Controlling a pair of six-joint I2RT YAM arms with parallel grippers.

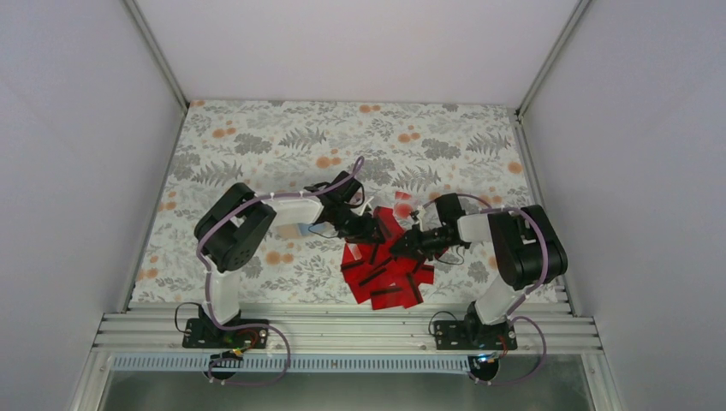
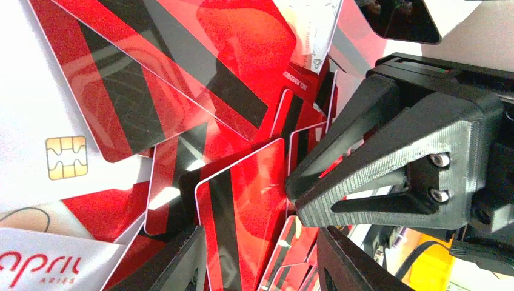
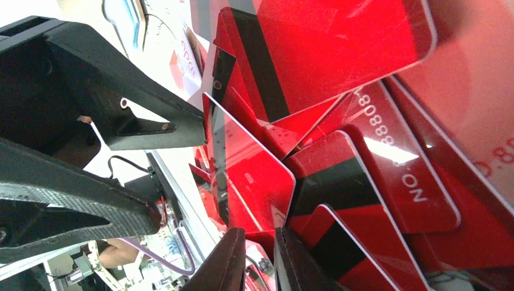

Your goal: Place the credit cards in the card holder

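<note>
A heap of red credit cards point(image 1: 389, 274) with black stripes lies on the cloth between both arms. One card point(image 2: 242, 206) stands on edge above the heap. My right gripper point(image 3: 260, 260) is slightly open at that card's point(image 3: 248, 163) edge, and its wedge fingers point(image 2: 363, 176) stand slightly apart at the card's side. My left gripper point(image 2: 260, 267) is open and straddles the same card; one finger touches an edge, the other stands a little off. In the top view both grippers point(image 1: 374, 228) point(image 1: 402, 247) meet over the heap's far side. A small tan patch point(image 1: 297, 229) beside my left forearm may be the card holder, mostly hidden.
The floral cloth point(image 1: 257, 154) covers the table. A pale-faced card with a gold chip point(image 2: 60, 157) lies at the heap's edge. An aluminium rail point(image 1: 342, 330) runs along the near edge. White walls close in the left, right and back.
</note>
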